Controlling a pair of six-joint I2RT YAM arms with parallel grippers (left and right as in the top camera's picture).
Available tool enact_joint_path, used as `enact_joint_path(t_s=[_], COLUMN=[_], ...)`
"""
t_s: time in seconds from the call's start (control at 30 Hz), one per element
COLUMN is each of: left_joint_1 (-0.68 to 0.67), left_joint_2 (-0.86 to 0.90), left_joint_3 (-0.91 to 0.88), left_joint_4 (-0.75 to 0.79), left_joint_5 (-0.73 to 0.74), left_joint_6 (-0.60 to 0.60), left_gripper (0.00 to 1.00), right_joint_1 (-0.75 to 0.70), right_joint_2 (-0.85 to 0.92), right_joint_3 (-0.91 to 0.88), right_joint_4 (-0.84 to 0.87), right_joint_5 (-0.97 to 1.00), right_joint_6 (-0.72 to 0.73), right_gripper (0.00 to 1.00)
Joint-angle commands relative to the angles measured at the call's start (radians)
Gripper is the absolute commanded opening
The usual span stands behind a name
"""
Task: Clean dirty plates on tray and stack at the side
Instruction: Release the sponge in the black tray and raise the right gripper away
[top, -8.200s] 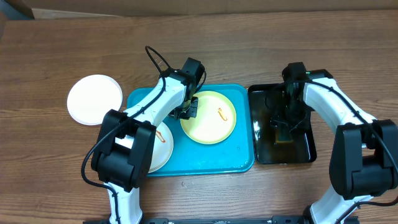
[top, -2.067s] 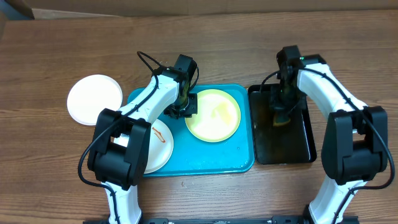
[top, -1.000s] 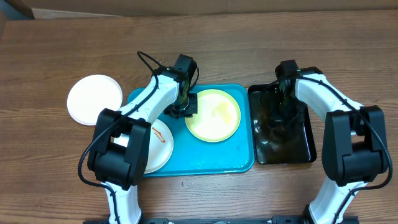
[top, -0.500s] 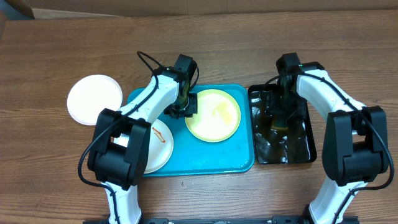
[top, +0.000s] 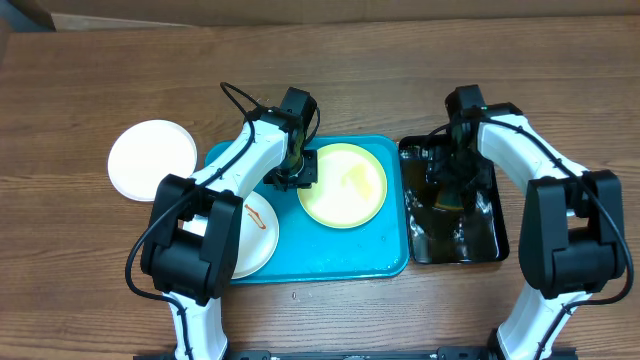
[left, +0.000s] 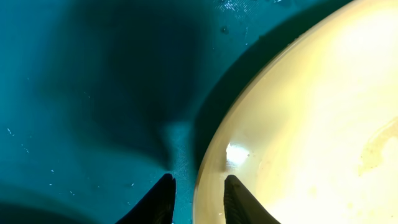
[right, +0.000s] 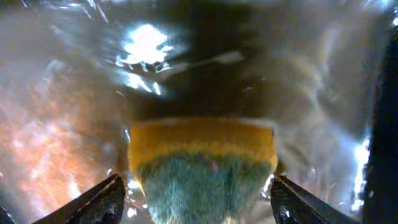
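Plate (top: 345, 188): round glossy plastic (pale yel.), on tray (top: 388, 252).

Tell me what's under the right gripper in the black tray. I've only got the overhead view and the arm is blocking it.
Observer: The right wrist view shows a yellow sponge with a green scouring face. It sits in water between the fingers of the right gripper.
Operator: Is it gripping the sponge?
Observer: The fingers flank its two edges closely. I cannot tell whether they press on it.
Operator: And the left gripper?
Observer: In the left wrist view, the left gripper straddles the rim of the yellow-green plate. One finger is over the plate and the other over the turquoise tray.
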Motion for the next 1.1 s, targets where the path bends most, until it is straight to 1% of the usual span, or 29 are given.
enact_joint_path(t_s=[0.0,0.03,0.07,0.1,0.13,0.17,0.2,0.27,0.47,0.53,0.6,0.63,0.67,0.77,0.83,0.9,0.93,0.97,1.07], left_joint_1=[0.007,0.007,0.007,0.006,0.005,0.003,0.003,0.003,0.003,0.002,0.001,0.001,0.001,0.001,0.002,0.002,0.002,0.002,0.003], left_joint_2=[0.009,0.009,0.009,0.009,0.009,0.009,0.009,0.009,0.009,0.009,0.009,0.009,0.009,0.009,0.009,0.009,0.009,0.009,0.009], left_joint_3=[-0.005,-0.005,-0.005,-0.005,-0.005,-0.005,-0.005,-0.005,-0.005,-0.005,-0.009,-0.015,-0.024,-0.061,-0.063,-0.061,-0.061,-0.061,-0.052], left_joint_4=[0.001,0.001,0.0,-0.002,-0.002,0.0,0.002,0.005,0.017,0.016,0.021,0.029,0.042,0.084,0.087,0.087,0.087,0.087,0.08], left_joint_5=[0.0,0.0,0.001,0.0,0.0,0.0,0.0,0.0,0.0,0.0,-0.003,-0.004,-0.004,0.0,0.0,0.002,0.007,0.007,0.008], left_joint_6=[-0.007,-0.007,-0.007,-0.007,-0.007,-0.007,-0.007,-0.007,-0.007,-0.007,-0.007,-0.007,-0.007,-0.007,-0.007,-0.007,-0.006,-0.006,0.012], left_gripper=[0.28,0.28,0.28,0.29,0.29,0.29,0.3,0.3,0.26,0.26,0.24,0.23,0.23,0.22,0.2,0.14,0.06,0.04,0.04], right_joint_1=[-0.015,-0.015,-0.015,-0.015,-0.015,-0.015,-0.015,-0.015,-0.026,-0.039,-0.061,-0.077,-0.092,-0.156,-0.2,-0.242,-0.268,-0.292,-0.351], right_joint_2=[-0.016,-0.016,-0.016,-0.016,-0.016,-0.016,-0.017,-0.02,-0.022,-0.022,-0.022,-0.022,-0.022,-0.02,-0.02,-0.02,-0.02,-0.02,-0.02], right_joint_3=[0.037,0.037,0.037,0.037,0.037,0.037,0.04,0.071,0.262,0.313,0.344,0.347,0.347,0.341,0.34,0.338,0.338,0.337,0.337], right_joint_4=[0.043,0.046,0.046,0.044,0.044,0.045,0.043,0.018,-0.14,-0.167,-0.174,-0.166,-0.161,-0.159,-0.169,-0.176,-0.18,-0.181,-0.174], right_joint_5=[0.01,0.009,0.006,-0.002,-0.014,-0.031,-0.044,-0.071,-0.034,-0.035,-0.035,-0.035,-0.035,-0.035,-0.034,-0.027,-0.015,-0.004,-0.005], right_joint_6=[0.001,0.001,0.001,0.002,0.001,0.0,0.0,0.0,0.001,0.004,0.032,0.047,0.055,0.055,0.054,0.054,0.054,0.053,0.053], right_gripper=[0.3,0.08,0.04,0.05,0.25,0.36,0.41,0.45,0.49,0.59,0.81,0.89,0.93,1.0,1.0,1.0,1.0,1.0,1.0])
